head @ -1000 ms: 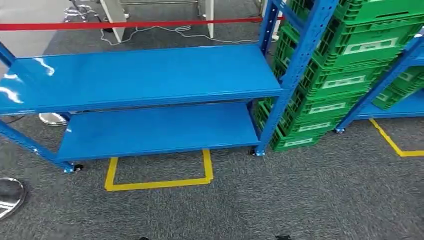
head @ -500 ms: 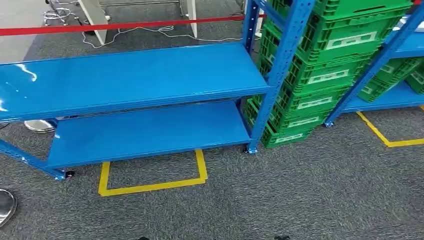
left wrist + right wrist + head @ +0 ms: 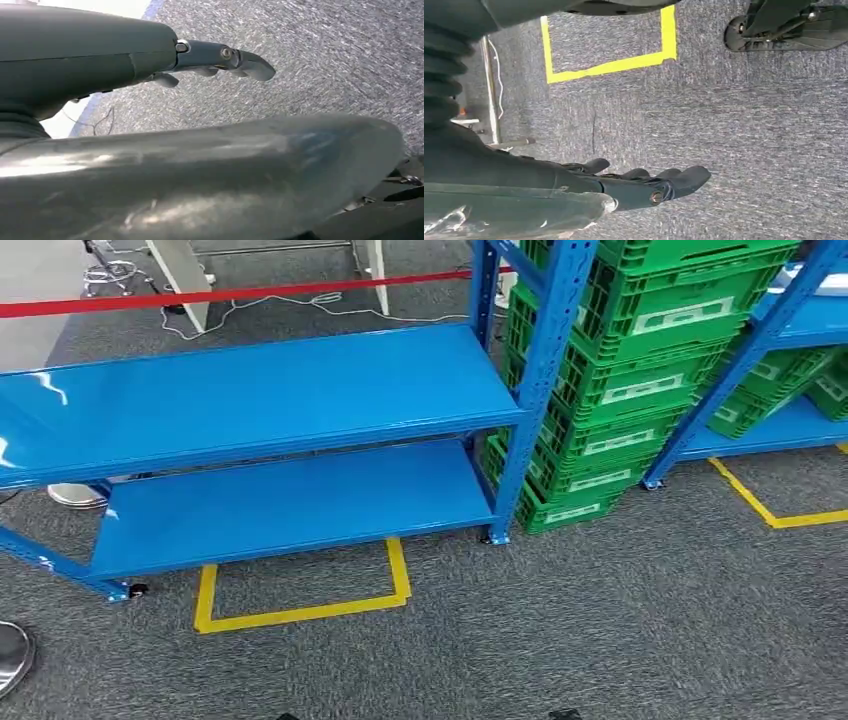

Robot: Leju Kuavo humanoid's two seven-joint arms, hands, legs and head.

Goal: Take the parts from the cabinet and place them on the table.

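A blue metal rack (image 3: 260,390) stands ahead in the head view, its upper shelf and lower shelf (image 3: 290,502) bare. To its right a stack of green crates (image 3: 620,370) stands on the floor. My left hand (image 3: 210,57) hangs over grey carpet with its fingers extended and holds nothing. My right hand (image 3: 649,182) also hangs above the carpet, fingers stretched out and empty.
A second blue rack (image 3: 770,350) with green crates stands at the far right. Yellow floor tape (image 3: 300,610) marks a box in front of the near rack, and more tape (image 3: 770,510) lies at the right. A red barrier strip (image 3: 230,295) runs behind the rack.
The whole picture has slid left, so the camera has turned right. More of the right rack now shows. The hands' earlier positions are not shown.
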